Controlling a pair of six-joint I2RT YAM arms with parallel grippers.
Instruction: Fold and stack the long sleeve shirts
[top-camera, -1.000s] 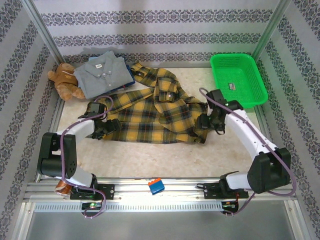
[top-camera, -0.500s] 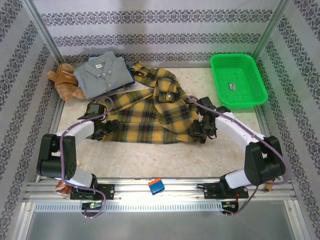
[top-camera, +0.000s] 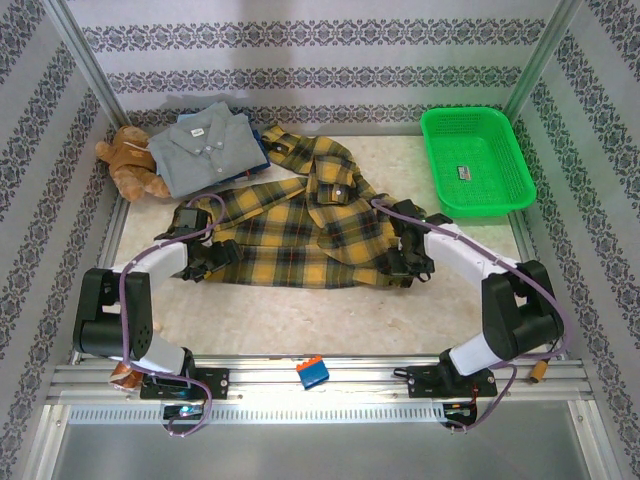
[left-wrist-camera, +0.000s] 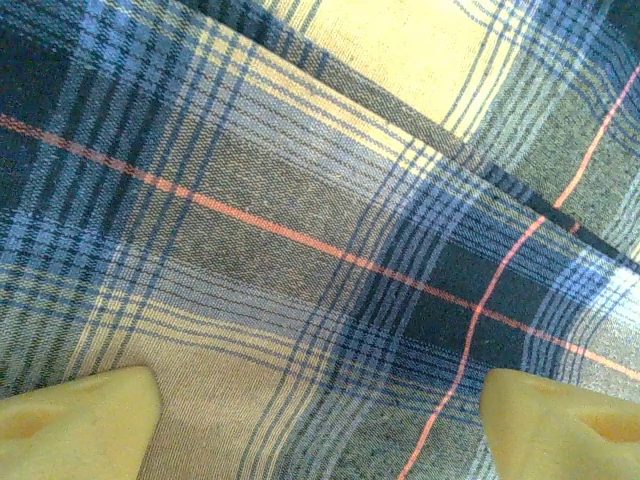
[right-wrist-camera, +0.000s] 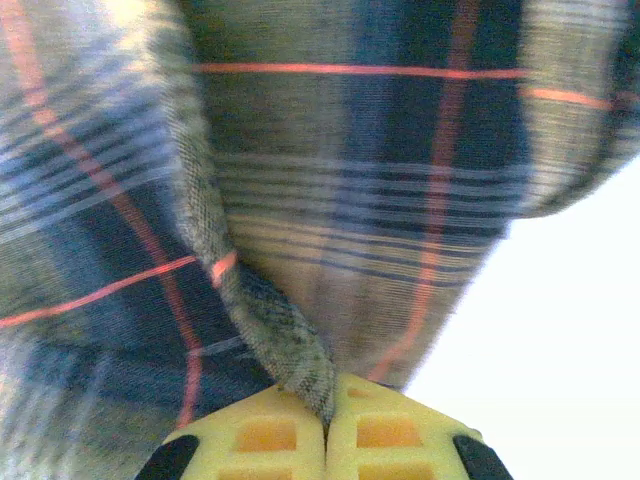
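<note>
Plaid flannel shirt (top-camera: 290, 240), mustard-yellow and dark, thin red lines

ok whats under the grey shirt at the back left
A strip of blue shirt peeks out along the right side of the grey shirt. The rest is covered, so how it is folded cannot be told.

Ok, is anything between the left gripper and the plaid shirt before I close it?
Nothing visible stands in the way. The left gripper is open directly over the plaid shirt, with only bare cloth between its jaws. The right gripper is shut on a fold of the same shirt.
</note>
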